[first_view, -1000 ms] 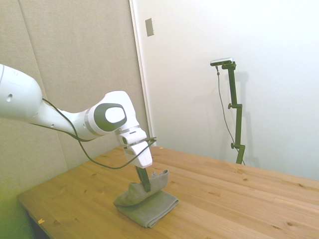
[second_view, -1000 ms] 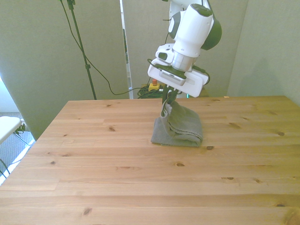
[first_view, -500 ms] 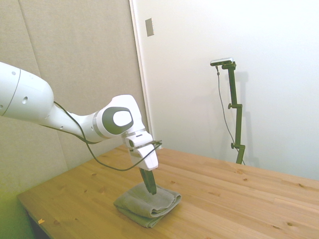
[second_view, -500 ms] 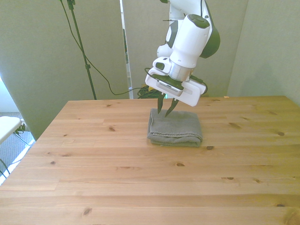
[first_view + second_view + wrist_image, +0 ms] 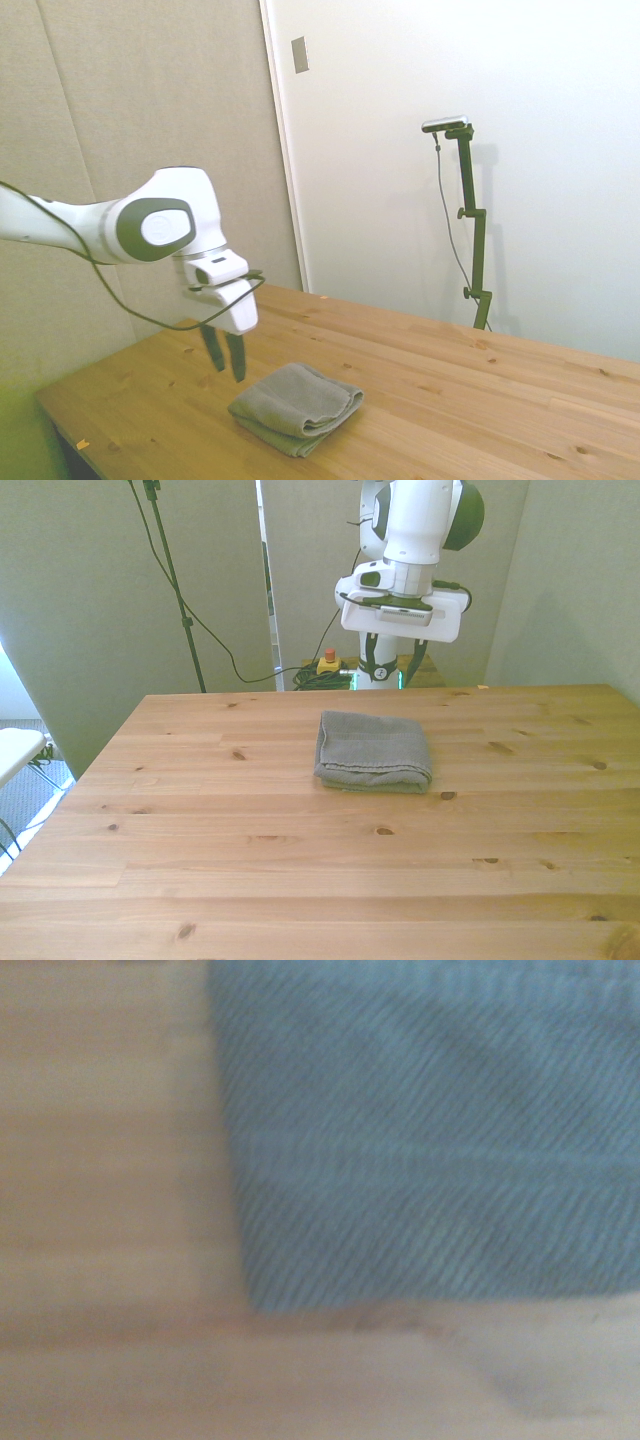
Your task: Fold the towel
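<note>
The soft grey terry-cloth towel [image 5: 297, 407] [image 5: 374, 750] [image 5: 430, 1140] is seen folded flat on the wooden table [image 5: 250, 870], below and apart from the two-finger gripper [image 5: 226, 354] [image 5: 391, 667], whose fingers are spread, holding nothing.

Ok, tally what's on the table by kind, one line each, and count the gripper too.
Grey towel: 1, folded, lying flat on the wooden table
Gripper: 1, open, raised above the table behind the towel, not touching it
Total: 2
</note>
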{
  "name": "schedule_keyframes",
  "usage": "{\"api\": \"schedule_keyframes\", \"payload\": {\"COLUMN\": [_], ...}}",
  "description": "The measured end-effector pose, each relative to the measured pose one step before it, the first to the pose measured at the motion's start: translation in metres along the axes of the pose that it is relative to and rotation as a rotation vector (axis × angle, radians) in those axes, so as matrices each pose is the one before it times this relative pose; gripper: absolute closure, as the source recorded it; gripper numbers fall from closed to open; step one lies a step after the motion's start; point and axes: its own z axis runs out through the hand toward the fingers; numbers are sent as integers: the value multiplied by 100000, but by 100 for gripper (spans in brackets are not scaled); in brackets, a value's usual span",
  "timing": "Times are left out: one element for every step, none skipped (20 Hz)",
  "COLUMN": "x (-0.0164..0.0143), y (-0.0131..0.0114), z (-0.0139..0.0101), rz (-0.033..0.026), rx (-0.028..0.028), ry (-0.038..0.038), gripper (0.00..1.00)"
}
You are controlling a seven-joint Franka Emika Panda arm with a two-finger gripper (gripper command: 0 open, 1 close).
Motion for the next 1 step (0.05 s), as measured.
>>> {"api": "schedule_keyframes", "payload": {"x": [-1493], "y": [885], "z": [-104], "rz": [-5297], "rx": [107], "ry": [-1619], "gripper": [0]}}
